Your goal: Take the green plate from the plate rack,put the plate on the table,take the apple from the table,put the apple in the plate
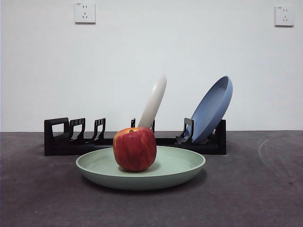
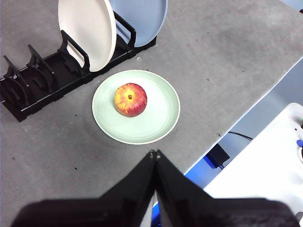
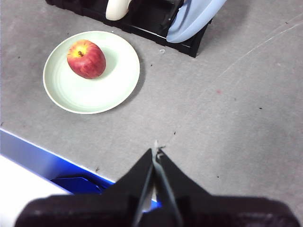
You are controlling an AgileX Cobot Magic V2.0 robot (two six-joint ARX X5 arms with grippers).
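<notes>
The apple [image 1: 135, 148] is being carried by the green plate [image 1: 180, 171], resting upright inside its rim and a little off its middle, with the stem dimple and a yellowish patch turned upward in the wrist views. The green plate is lying flat on the dark grey desk [image 1: 255, 189], just in front of the plate rack [image 1: 61, 137] and apart from it. In the rack, a cream-white plate [image 1: 154, 101] is being held on edge in a middle slot, leaning, and a blue plate [image 1: 213, 109] is being propped at one end, tilted the same way; the slots toward the looped handle end are standing open. Two wall sockets [image 1: 84, 12] are being shown on the white wall behind.

The left pincer [image 2: 155, 153] is being held above the desk near its edge, well apart from the plate, its jaws pressed together on nothing. The right pincer [image 3: 155, 152] is likewise being kept high over the desk, away from the plate and rack, its jaws closed with nothing between them.
</notes>
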